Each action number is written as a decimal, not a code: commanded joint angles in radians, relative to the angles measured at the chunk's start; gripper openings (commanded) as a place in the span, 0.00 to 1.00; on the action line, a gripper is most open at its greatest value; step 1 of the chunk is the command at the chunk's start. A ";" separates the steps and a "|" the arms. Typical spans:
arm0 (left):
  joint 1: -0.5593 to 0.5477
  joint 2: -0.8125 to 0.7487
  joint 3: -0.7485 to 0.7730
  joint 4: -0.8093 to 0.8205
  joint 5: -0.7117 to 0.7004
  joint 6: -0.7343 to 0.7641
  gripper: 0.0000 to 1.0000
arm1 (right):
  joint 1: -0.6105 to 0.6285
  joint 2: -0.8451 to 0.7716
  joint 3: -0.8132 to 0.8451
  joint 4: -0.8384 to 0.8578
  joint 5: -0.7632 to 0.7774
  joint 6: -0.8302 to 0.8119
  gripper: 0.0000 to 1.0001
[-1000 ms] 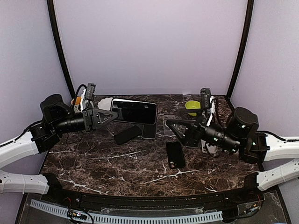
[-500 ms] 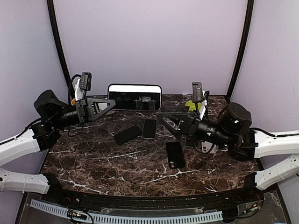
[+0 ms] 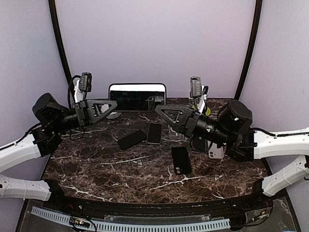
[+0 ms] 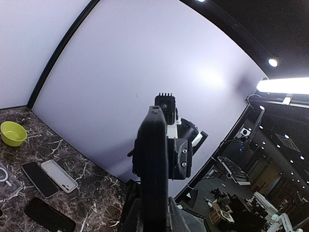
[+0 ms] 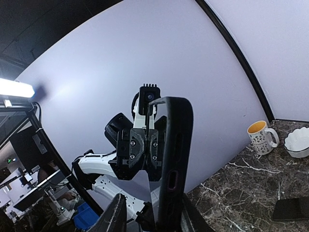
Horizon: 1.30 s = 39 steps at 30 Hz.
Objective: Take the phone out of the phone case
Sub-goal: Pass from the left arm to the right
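The phone in its black phone case (image 3: 137, 96) hangs on its long edge above the back of the table, screen towards the camera. My left gripper (image 3: 114, 103) is shut on its left end. In the left wrist view the phone (image 4: 154, 164) shows edge-on between the fingers of that gripper (image 4: 154, 209). My right gripper (image 3: 160, 109) is at the phone's right end. In the right wrist view the case (image 5: 175, 159) stands between the jaws of this gripper (image 5: 152, 215), against the right finger, with a gap to the left finger (image 5: 116, 215).
On the marble table (image 3: 120, 169) lie two dark phones (image 3: 132, 139) (image 3: 154, 133), a black case (image 3: 181, 159) and a white phone (image 3: 216, 152). A green bowl (image 4: 13, 133) sits at the back right. A mug (image 5: 260, 137) and white bowl (image 5: 298, 142) sit at the back left.
My left arm has lifted the phone up and back. My right gripper has risen to the phone's right end, and its jaws have narrowed around it.
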 commanded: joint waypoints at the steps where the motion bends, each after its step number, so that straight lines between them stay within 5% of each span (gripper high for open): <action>1: 0.000 -0.033 -0.004 0.092 -0.004 0.005 0.00 | -0.005 0.006 0.048 0.084 -0.015 0.017 0.30; 10: 0.000 -0.029 -0.012 0.095 0.007 0.006 0.00 | -0.008 0.045 0.079 0.110 -0.012 0.015 0.26; 14: -0.001 -0.029 -0.018 0.097 0.006 0.010 0.00 | -0.009 0.055 0.085 0.113 -0.028 0.014 0.03; 18: -0.001 -0.038 -0.023 0.068 0.021 0.023 0.01 | -0.013 0.036 0.055 0.118 -0.041 0.009 0.00; 20: 0.000 -0.046 -0.013 0.013 0.033 0.049 0.18 | -0.017 0.014 0.037 0.109 -0.048 -0.009 0.00; 21: 0.000 -0.052 -0.008 -0.031 0.037 0.074 0.42 | -0.017 0.002 0.032 0.099 -0.052 -0.022 0.00; 23: 0.000 -0.072 -0.002 -0.106 0.056 0.112 0.69 | -0.022 -0.027 0.032 0.052 -0.066 -0.054 0.00; 25: 0.000 -0.103 0.005 -0.185 0.067 0.149 0.82 | -0.028 -0.052 0.032 0.003 -0.091 -0.088 0.00; 35: 0.000 -0.225 0.117 -0.559 0.222 0.384 0.82 | -0.093 -0.147 0.034 -0.175 -0.438 -0.248 0.00; 39: 0.000 -0.226 0.104 -0.467 0.368 0.356 0.86 | -0.114 -0.130 0.065 -0.220 -0.558 -0.251 0.00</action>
